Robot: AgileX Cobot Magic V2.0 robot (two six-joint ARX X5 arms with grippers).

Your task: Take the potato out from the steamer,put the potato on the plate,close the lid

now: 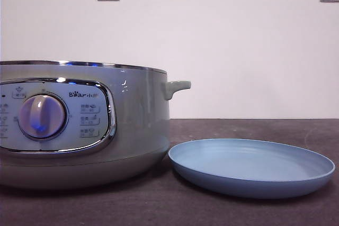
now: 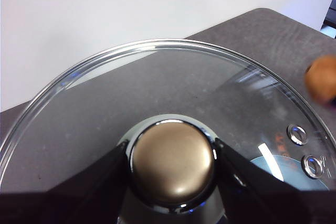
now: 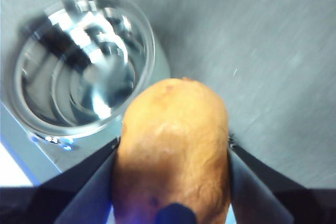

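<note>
on the left of the front view stands the large round pale grey-green electric steamer (image 1: pixel 132 125), with a chrome-framed control panel (image 1: pixel 53 117), a silver dial (image 1: pixel 42 116) and a small side handle (image 1: pixel 176 87) poking out to the right. its chrome top rim shows bare in this view, with no lid on it. just beside it on the right, on the dark grey surface (image 1: pixel 254 128), lies the wide shallow light-blue plate (image 1: pixel 249 181); nothing rests on it, and its left rim sits close against the steamer's base, though whether they touch cannot be told. behind them a white wall (image 1: pixel 212 41) carries two sockets.

neither arm shows in the front view. in the left wrist view the left gripper (image 2: pixel 172 162) has its two black jaws pressed against either side of the round knob of the low domed glass lid (image 2: pixel 105 108), holding it; the dark surface shows through the glass, so the lid is held off the steamer. the chrome rim of the lid curves around the far edge. at one edge of that picture a blurred orange-brown shape, the potato, shows beyond the lid.

in the right wrist view the right gripper (image 3: pixel 173 156) clamps the smooth oval orange-brown potato (image 3: pixel 173 145) between its jaws. the potato is up in the air, above the surface and apart from the plate. below and beside it the shiny open bowl of the steamer (image 3: pixel 84 66) is seen from above, blurred.
</note>
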